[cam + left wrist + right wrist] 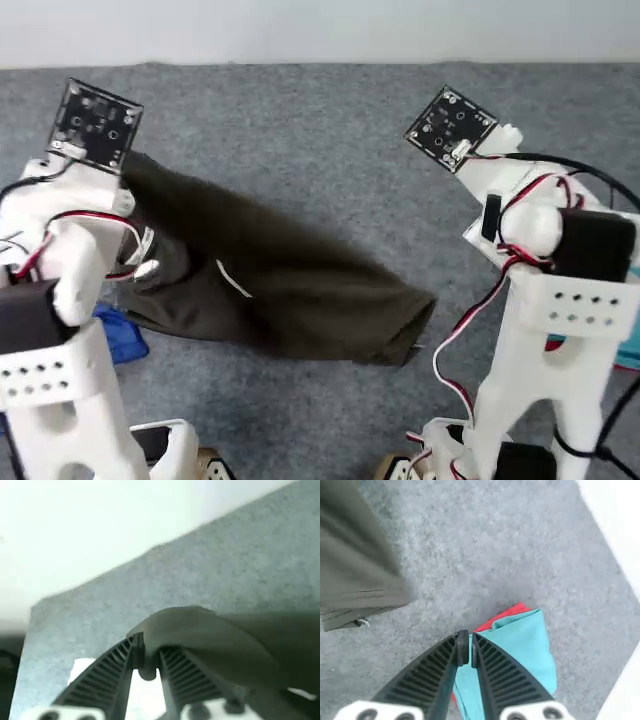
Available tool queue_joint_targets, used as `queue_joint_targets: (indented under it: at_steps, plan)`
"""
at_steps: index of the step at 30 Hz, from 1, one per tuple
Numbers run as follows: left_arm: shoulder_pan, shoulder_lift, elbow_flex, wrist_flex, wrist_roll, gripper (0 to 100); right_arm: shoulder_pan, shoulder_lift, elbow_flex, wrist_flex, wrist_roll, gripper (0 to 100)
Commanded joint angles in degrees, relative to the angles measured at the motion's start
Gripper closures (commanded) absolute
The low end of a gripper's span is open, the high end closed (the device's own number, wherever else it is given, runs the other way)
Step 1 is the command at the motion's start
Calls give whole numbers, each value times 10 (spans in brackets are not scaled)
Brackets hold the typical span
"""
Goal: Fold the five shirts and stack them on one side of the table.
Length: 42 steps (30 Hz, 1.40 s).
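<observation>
Over the table (pixel 300 110), the dark shirt (pixel 290 290) is pinched by the left gripper (pixel 147 660), apparently mid-fold; the right gripper (pixel 467 647) is closed, empty. Next, the held edge probably must be laid across.

Dark olive shirt (pixel 290 290): the end nearest the left arm (pixel 70 290) is hidden behind that arm in high view. In right wrist view it's cut off by the pic edge. In left wrist view the fabric is blurred close to the lens, w/ the pinched fold tucked between the left gripper (pixel 147 655) fingers. Blue cloth (pixel 122 335): mostly behind same arm, can't tell garment type. Teal shirt (pixel 520 650): partly covered by right gripper (pixel 466 647). Red shirt (pixel 502 616): mostly under the teal. White patch (pixel 82 667): can't tell what.
</observation>
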Motion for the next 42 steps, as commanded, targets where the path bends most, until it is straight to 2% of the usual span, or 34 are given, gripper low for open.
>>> queue_joint_targets:
  at_steps: [1, 6, 12, 16, 21, 23, 28, 36, 42]
  plan:
    - [11, 20, -29, 12, 4, 986, 1, 6, 7, 18, -1, 989]
    - [8, 64, -29, 53, 4, 986, -77, 26, 117, 30, -91, 987]
    - [6, 117, -28, 69, 5, 986, -274, 30, 287, 12, -142, 983]
    - [6, 132, -15, 69, 8, 986, -362, 30, 378, -29, -167, 931]
    - [5, 132, -11, 69, 9, 986, -380, 30, 432, -74, -167, 788]
    - [7, 132, -11, 69, 9, 986, -382, 30, 434, -87, -167, 766]
    - [10, 132, -13, 69, 9, 986, -383, 42, 437, -117, -167, 765]
    - [10, 132, -10, 69, 10, 986, -387, 156, 433, -161, -167, 765]
    - [10, 132, -10, 69, 10, 986, -450, 194, 433, -185, -176, 765]
